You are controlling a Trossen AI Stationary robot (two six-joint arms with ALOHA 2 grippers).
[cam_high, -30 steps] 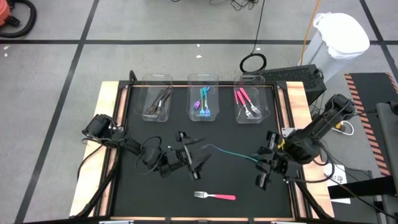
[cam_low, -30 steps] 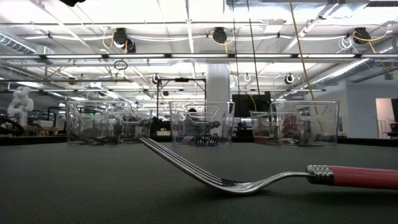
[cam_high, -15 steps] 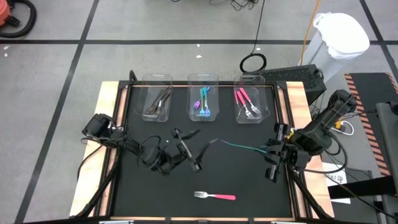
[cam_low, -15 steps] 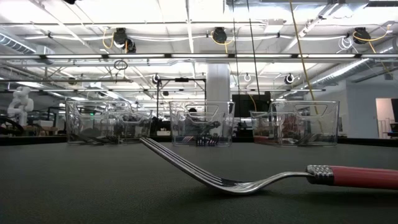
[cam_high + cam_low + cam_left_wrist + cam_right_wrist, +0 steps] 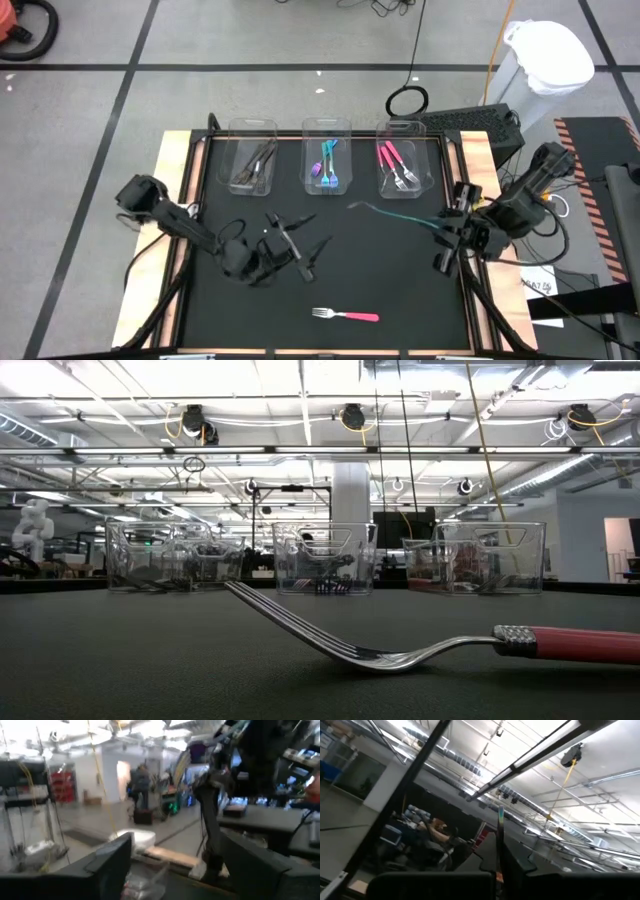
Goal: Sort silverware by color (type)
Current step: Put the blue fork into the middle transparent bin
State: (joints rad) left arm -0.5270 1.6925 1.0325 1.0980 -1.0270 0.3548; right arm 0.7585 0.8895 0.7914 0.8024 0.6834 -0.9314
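My right gripper hovers by the table's right edge, shut on a teal-handled fork; its tine end points toward the table's middle. In the right wrist view the fork sticks out ahead of the fingers. My left gripper hangs open over the table's left middle, holding nothing. A pink-handled fork lies flat near the front edge, and in the low view this pink fork rests tines up. My right gripper pinches the teal fork at the free end of its handle between its two fingers. The fingers come from the table's right side and tip a little upward. The fork runs on in line with them, lifted clear of the table, tines farthest from the gripper.
Three clear bins stand in a row at the far edge: the left bin holds dark forks, the middle bin teal and blue ones, the right bin pink ones. Black mat between the bins and the pink fork is bare.
My right gripper has drawn back toward the table's right edge and risen, carrying the teal fork toward the far right; the fork stays clear of the table. My left gripper has tipped upward and pulled back a little toward the left, staying open.
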